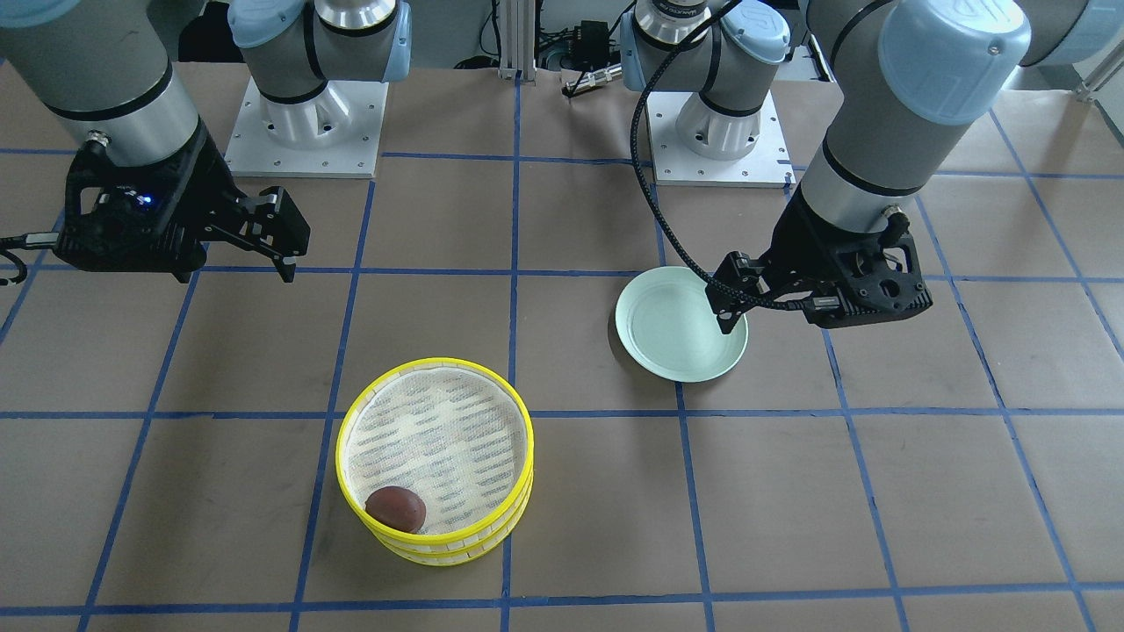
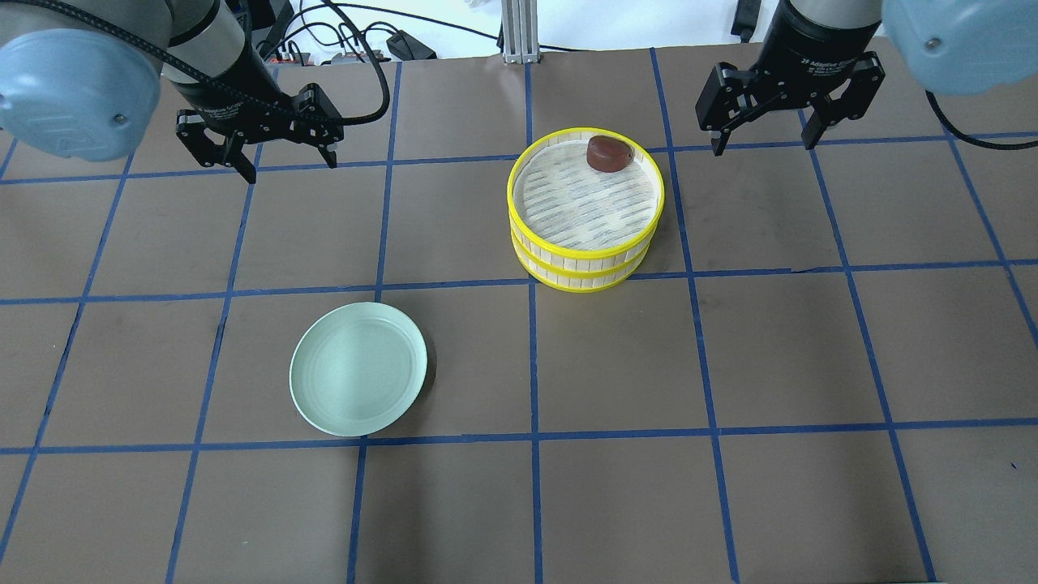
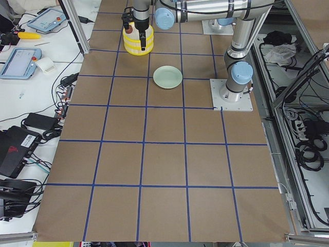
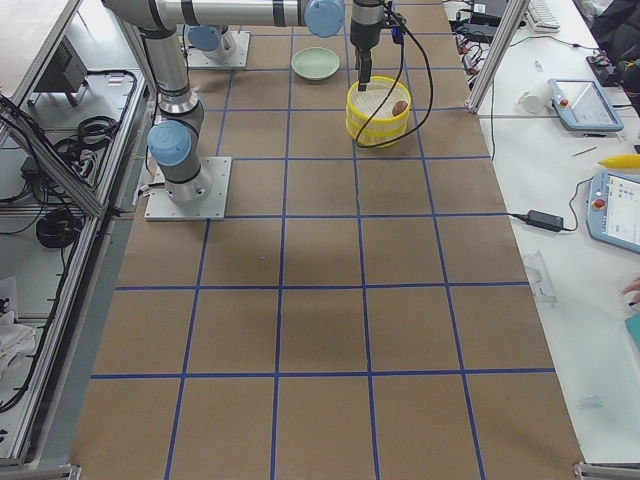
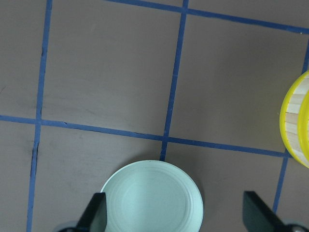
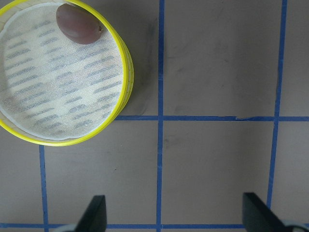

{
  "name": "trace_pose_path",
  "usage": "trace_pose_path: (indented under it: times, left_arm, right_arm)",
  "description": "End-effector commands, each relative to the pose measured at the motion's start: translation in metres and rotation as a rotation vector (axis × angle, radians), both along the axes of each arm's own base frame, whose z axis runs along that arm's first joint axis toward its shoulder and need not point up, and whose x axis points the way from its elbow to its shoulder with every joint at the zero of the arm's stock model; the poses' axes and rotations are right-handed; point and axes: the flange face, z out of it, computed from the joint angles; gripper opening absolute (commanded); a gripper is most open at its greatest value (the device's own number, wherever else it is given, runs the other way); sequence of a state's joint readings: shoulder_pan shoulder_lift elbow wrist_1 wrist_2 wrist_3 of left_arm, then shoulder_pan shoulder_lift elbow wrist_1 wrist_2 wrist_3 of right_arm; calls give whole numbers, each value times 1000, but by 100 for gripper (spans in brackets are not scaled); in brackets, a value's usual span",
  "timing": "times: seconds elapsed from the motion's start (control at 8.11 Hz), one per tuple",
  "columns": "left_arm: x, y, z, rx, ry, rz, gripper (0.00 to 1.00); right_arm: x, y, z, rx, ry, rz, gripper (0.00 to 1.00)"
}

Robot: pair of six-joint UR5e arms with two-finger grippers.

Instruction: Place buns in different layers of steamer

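Raised high over the surface (image 2: 616, 357), pointing straight down: left pincer (image 2: 289, 169), spread apart, near the pale green plate (image 2: 358, 369); right pincer (image 2: 763, 147), likewise spread, empty, beside the stacked steamer layers (image 2: 568, 268). In the top layer, at the rim farthest from the robot: dark reddish-brown bun (image 2: 610, 153).

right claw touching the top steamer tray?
Apart. Right wrist view: right claw is open over the table; top steamer tray lies off to one side, clear of both fingers.

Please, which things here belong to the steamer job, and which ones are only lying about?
Belong to the job: brown bun, top steamer tray holding it, lower steamer tray under that.
Lying about: green plate, empty.
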State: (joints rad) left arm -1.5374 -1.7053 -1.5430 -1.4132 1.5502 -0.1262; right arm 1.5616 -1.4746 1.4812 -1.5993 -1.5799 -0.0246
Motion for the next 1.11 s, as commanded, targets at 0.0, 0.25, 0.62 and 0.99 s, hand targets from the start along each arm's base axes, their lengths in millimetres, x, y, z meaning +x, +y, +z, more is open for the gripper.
trace_pose_path:
  times: [0.0, 0.25, 0.62, 0.99]
  left_arm:
    - [15, 7, -4, 60, -81, 3, 100]
    - [15, 19, 6, 71, -126, -8, 100]
    - [-3, 23, 1, 74, 18, -17, 100]
    - [4, 23, -3, 84, 15, -5, 100]
  right_arm:
    - [0, 0, 0, -1, 0, 1, 100]
    - [0, 0, 1, -3, 0, 0, 100]
    - [0, 0, -1, 0, -1, 0, 100]
    - [0, 0, 0, -3, -1, 0, 100]
